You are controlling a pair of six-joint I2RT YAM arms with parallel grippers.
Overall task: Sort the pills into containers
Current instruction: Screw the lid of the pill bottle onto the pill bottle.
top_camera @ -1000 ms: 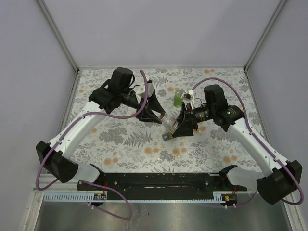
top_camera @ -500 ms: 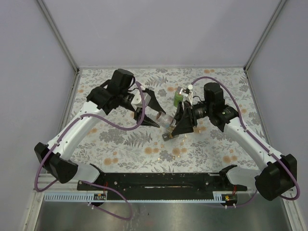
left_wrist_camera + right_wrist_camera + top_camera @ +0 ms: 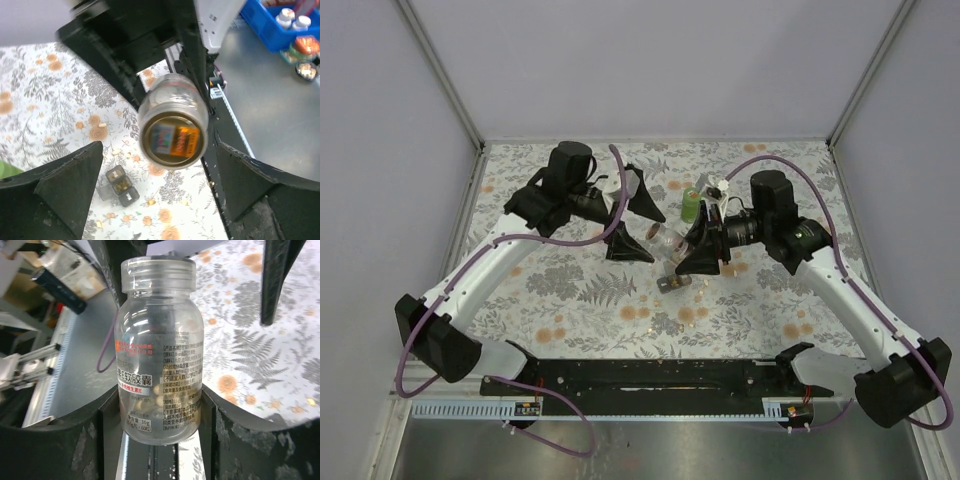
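Note:
A clear pill bottle (image 3: 159,350) with a Chinese label and yellowish pills (image 3: 161,390) at its bottom lies sideways above the table, my right gripper (image 3: 160,402) shut on its body. In the top view the bottle (image 3: 668,238) points left from the right gripper (image 3: 694,248). My left gripper (image 3: 637,222) stands wide open at the bottle's end, touching nothing. The left wrist view looks end-on at the bottle (image 3: 173,127), which hangs between the spread left fingers (image 3: 60,192). A small black pill organizer (image 3: 120,186) sits on the table below it, also in the top view (image 3: 672,283).
A green bottle (image 3: 691,203) stands just behind the held bottle. A few loose pills (image 3: 150,201) lie on the floral tablecloth (image 3: 580,290) near the organizer. A blue bin (image 3: 267,27) with containers sits off the table. The black rail (image 3: 650,375) runs along the near edge.
My left gripper, earlier closed in around the bottle's end, has opened wide and come off it. The right gripper has kept its hold and lifted the bottle slightly.

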